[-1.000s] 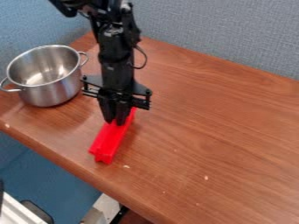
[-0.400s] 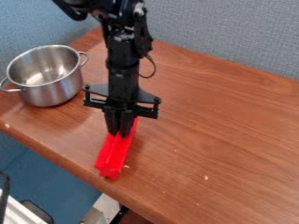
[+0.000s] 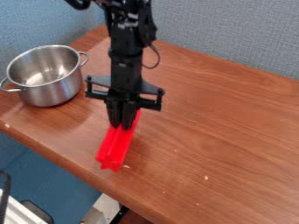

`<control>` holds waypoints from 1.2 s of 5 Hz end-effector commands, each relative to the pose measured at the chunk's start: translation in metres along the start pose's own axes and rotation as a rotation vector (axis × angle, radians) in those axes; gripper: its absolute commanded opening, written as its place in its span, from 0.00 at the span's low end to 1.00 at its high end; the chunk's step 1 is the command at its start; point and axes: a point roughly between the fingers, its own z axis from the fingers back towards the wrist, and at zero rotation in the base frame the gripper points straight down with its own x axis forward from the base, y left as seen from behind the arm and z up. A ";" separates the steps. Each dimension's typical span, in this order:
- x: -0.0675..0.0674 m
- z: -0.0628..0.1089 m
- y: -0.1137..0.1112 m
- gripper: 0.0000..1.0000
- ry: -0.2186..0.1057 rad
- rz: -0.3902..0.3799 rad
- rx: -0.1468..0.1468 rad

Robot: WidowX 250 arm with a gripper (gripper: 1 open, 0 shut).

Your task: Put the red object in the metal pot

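Camera view: fingers (image 3: 121, 120) clamped on red object (image 3: 115, 146) over brown wooden table (image 3: 222, 114)

One raised camera (fairly near) looks down across the wooden table (image 3: 222, 105).

A reddish-brown wooden table (image 3: 222, 114) fills most of the view, its grain running lengthwise and its front edge cutting diagonally across the lower left; behind it stands a blue-grey wall (image 3: 246, 35), and blue floor (image 3: 35, 214) shows below the edge
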 end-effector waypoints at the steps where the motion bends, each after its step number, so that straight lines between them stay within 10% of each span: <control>1: 0.011 0.030 -0.008 0.00 -0.060 0.034 -0.044; 2: 0.012 0.047 -0.019 0.00 -0.068 0.050 -0.078; 6: 0.032 0.009 -0.002 0.00 -0.052 0.048 -0.003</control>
